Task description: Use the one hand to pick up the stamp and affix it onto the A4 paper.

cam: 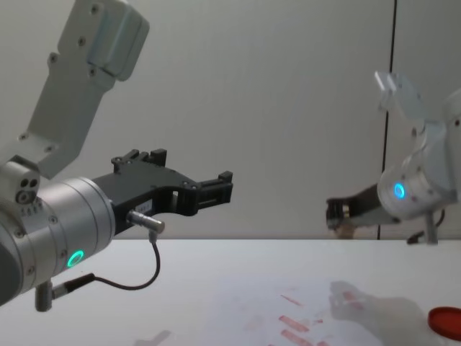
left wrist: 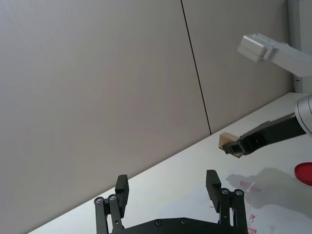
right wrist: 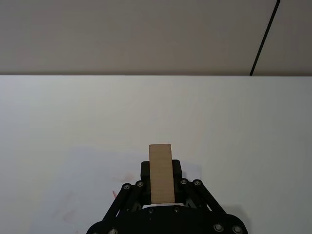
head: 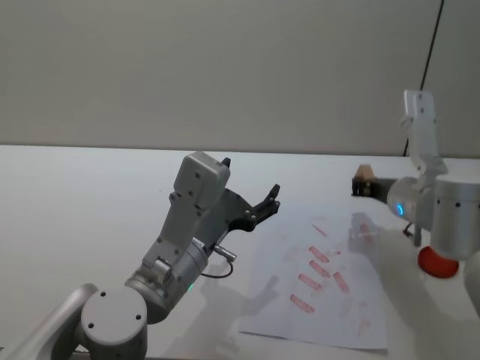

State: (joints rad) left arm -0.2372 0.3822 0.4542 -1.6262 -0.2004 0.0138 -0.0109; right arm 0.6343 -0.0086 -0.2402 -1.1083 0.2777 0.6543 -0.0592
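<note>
Grey-beige wall (head: 225, 67) at the back, with a dark vertical seam (head: 429, 45) at far right; white bench (head: 75, 210) below it. Right claw (head: 358, 185) (on the arm with the blue ring (head: 398, 209)) is raised above the bench at the far right, pointing left, and pinches the stamp (head: 364, 172). Right wrist view: stamp (right wrist: 161, 173) stands as a tan wooden block between the two black fingers (right wrist: 146, 170), both pressed against its sides. Stamp is off the surface; in the chest view it (cam: 345, 230) sits at the tip of the right claw (cam: 336, 213), clear of the bench top. A4 paper (head: 274, 304) lies flat on the bench, near centre-right, carrying a cluster of red marks (head: 319, 267). The stamp is held over or just beyond the sheet's far right corner; exact overlap cannot be told. Shadow of the right arm falls on the sheet's right part. Red pad (head: 436, 262) sits on the bench to the right of the paper, partly hidden by the right arm. Left claw (head: 268, 204), on the arm with the green ring (cam: 75, 258), is held up off the bench left of the paper, pointing right and far; its fingers (left wrist: 122, 187) are spread wide. In the left wrist view the right claw (left wrist: 239, 145) and stamp (left wrist: 225, 141) appear farther off, well apart from the left claw (left wrist: 168, 184).
</note>
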